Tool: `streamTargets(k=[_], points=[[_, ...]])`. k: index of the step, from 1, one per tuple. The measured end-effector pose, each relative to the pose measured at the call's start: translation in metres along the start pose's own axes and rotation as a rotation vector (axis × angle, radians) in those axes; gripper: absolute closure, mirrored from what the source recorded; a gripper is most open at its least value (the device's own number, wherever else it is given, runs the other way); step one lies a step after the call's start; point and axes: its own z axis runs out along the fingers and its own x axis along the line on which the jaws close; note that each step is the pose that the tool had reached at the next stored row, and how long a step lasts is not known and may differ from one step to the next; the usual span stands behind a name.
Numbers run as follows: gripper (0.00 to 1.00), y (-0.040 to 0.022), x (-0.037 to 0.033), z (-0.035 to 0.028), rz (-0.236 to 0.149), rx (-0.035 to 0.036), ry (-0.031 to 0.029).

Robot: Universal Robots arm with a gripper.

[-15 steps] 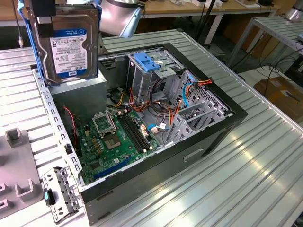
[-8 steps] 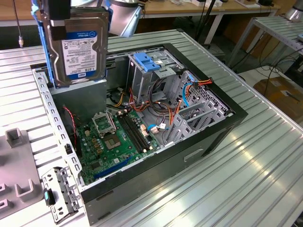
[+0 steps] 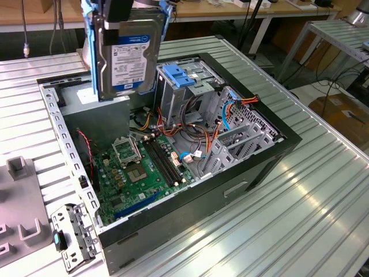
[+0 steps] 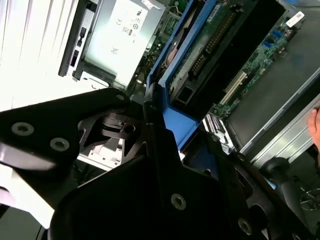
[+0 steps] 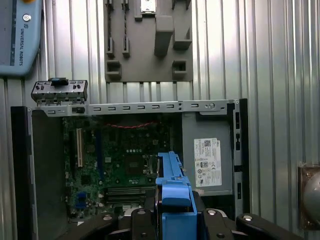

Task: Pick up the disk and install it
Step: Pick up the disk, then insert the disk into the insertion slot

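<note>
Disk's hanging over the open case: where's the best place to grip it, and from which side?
Upper end, from above, pinching at the blue side rails. The disk hangs upright with its broad label face out, lower end free toward the computer case. The gripper holds it this way.

Ribbed metal table (image 3: 300, 196) carries open computer case (image 3: 184, 214), grey fixture plate (image 3: 31, 202).

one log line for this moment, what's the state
gripper: shut on disk | disk: on edge, in the air over the open computer case | install: not yet done
</note>
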Motion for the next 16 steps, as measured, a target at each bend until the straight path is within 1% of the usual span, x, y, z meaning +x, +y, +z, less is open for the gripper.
streamTargets(k=[1,2,4,5,10,16], points=[[0.63,-0.0042,-0.0002,0.0000,0.000,0.0000,0.0000],[0.63,-0.0105,-0.0005,0.0000,0.000,0.0000,0.0000],[0.63,-0.0198,-0.0009,0.0001,0.000,0.0000,0.0000],[0.63,-0.0262,-0.0012,0.0001,0.000,0.0000,0.0000],[0.63,-0.0276,-0.0012,0.0000,0.000,0.0000,0.0000],[0.63,-0.0277,-0.0012,0.0000,0.000,0.0000,0.0000]])
